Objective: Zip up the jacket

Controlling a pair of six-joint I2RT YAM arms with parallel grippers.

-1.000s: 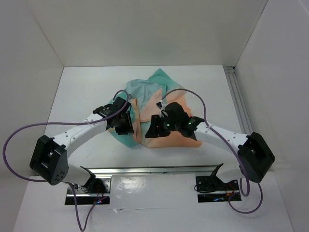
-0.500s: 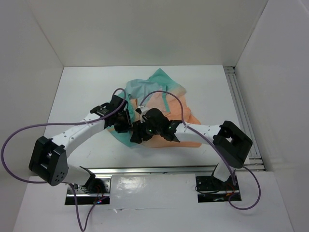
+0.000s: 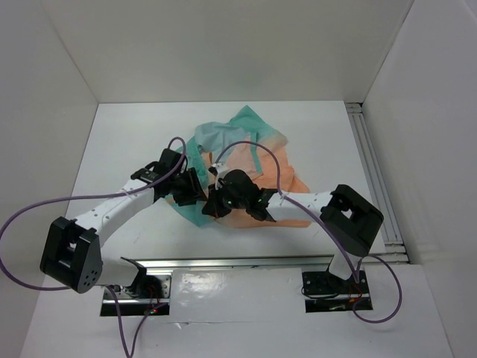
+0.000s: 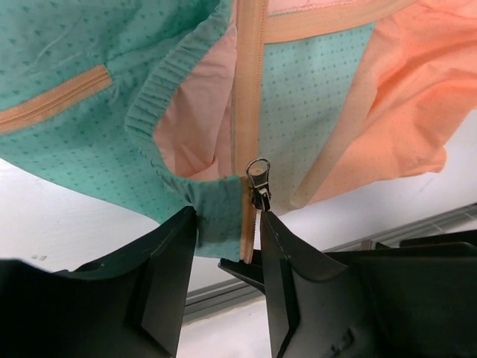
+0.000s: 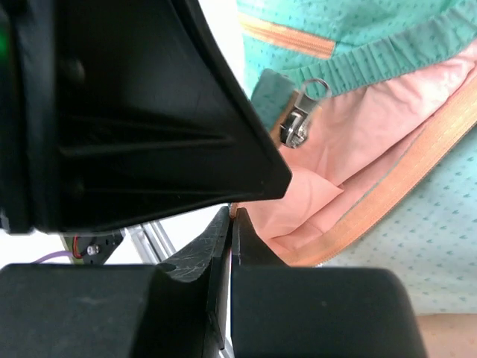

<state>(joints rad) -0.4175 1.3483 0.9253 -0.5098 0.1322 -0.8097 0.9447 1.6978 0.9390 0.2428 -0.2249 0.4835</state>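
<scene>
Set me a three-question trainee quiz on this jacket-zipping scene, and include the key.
1. True or false: the right end effector stands wide open.
2. The small metal zipper slider on the teal-and-peach soft fabric jacket sits: A) at the collar; B) beside the elasticated hem; C) detached from the jacket.
3. What lies between the open left end effector's fingers?
Key: 1 false, it is shut, apparently pinching the end of the jacket's orange zip tape. 2 B. 3 The hem edge and the zip tape, not clamped.
</scene>
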